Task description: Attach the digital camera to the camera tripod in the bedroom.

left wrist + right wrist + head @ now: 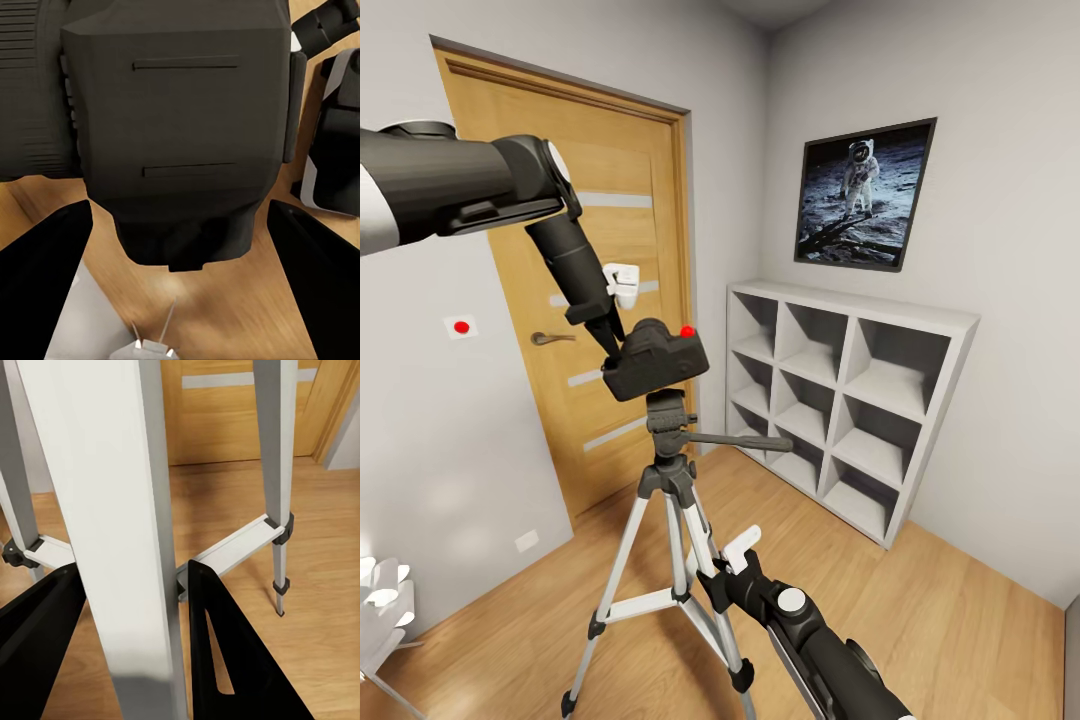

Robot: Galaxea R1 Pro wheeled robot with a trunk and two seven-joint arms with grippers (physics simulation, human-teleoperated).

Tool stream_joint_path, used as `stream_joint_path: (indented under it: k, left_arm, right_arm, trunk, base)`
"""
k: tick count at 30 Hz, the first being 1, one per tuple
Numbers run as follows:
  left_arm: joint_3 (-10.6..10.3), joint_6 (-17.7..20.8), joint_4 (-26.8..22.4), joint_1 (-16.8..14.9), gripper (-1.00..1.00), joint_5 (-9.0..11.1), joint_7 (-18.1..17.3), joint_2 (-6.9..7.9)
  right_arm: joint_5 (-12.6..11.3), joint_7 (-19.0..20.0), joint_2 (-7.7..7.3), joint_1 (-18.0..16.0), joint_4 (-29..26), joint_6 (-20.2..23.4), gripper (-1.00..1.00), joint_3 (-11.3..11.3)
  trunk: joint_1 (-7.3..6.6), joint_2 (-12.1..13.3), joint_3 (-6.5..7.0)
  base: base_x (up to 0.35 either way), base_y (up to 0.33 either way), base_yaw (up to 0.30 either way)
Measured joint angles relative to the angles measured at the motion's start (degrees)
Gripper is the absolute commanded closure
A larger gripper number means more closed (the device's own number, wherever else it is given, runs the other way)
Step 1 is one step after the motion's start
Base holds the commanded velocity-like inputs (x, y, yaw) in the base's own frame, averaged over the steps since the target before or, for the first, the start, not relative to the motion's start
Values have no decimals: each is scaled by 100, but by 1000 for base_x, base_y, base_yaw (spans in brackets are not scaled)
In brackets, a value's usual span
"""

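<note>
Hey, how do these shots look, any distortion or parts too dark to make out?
Head view: wide-angle, door frame leans, light even. Left wrist view: digital camera looms close, fingers pure black. Right wrist view: tripod leg bright, near-white, detail sharp.

Light grey walls meet at a corner; light plank floor below. Oak door with frosted stripes and a metal handle on the left wall, a small white plate with a red dot beside it and a white outlet low down. Grey cube shelf against the right wall, framed astronaut picture hung above it.
</note>
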Motion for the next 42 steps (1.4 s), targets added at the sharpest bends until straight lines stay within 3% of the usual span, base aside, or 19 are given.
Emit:
stream_joint_path:
  k: [14,29,30,42]
  left_arm:
    - [-193,1,-25,77,100,33,-3,-25]
    - [-227,1,-9,150,100,89,3,-23]
    - [-227,1,-7,150,-100,89,3,-24]
    - [-227,-10,1,152,-100,82,8,71]
  right_arm:
    - [-1,-1,0,0,-1,-1,100,6]
    - [-1,-1,0,-1,-2,-2,100,12]
    - [-1,-1,0,-1,-2,-2,100,12]
    - [2,-1,0,2,-7,-1,100,14]
  trunk:
    - [0,0,0]
    - [0,0,0]
    - [0,0,0]
    - [0,0,0]
  base:
    - [0,0,0]
    - [0,0,0]
    - [0,0,0]
    - [0,0,0]
